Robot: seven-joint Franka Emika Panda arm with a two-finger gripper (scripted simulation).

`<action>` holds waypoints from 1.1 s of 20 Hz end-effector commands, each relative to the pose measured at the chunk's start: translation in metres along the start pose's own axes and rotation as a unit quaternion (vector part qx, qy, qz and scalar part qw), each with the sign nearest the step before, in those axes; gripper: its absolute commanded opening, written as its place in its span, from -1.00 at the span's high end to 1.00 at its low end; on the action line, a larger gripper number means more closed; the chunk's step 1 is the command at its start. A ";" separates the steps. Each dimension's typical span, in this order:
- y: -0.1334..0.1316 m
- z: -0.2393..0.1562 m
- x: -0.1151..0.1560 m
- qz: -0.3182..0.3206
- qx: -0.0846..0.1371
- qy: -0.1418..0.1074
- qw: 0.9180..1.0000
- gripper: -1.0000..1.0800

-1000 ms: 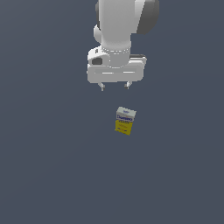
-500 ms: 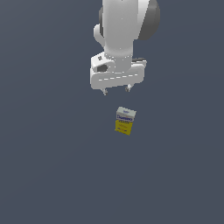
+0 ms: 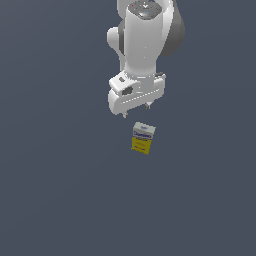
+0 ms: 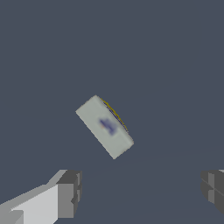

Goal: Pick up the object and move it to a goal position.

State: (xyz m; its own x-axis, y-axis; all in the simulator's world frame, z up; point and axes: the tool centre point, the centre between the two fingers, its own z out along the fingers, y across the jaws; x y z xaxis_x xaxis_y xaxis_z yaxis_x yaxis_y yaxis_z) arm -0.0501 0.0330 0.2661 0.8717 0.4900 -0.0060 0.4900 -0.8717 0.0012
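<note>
White on top with blue lettering and yellow below, the small rectangular box [image 3: 143, 138] stands on the plain dark grey counter [image 3: 55, 190], well away from any edge I can see, and nothing is touching it. My white arm's gripper [image 3: 136, 110] hangs above and just behind it in the exterior view, toward that view's left, with its fingers [image 4: 70, 192] spread wide and empty; the wrist view shows the two grey pads far apart with the box's pale top [image 4: 105, 127] ahead of them, not yet between them. I judge I am in the approach step, before any grasp. Next I need to bring the fingers over the box, turn the wrist so the pads face its broad sides, since it sits skewed to them, then descend and pinch.
</note>
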 end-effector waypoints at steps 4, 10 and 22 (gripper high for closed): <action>-0.005 0.015 0.007 -0.080 -0.001 0.000 0.997 -0.92; -0.011 0.031 0.014 -0.166 -0.001 0.001 0.986 -0.92; -0.022 0.057 0.024 -0.302 -0.001 0.002 0.953 -0.92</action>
State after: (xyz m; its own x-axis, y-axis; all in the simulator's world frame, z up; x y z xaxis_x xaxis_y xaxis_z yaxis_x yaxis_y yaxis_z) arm -0.0404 0.0629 0.2113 0.4556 0.8902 -0.0021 0.8902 -0.4556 -0.0001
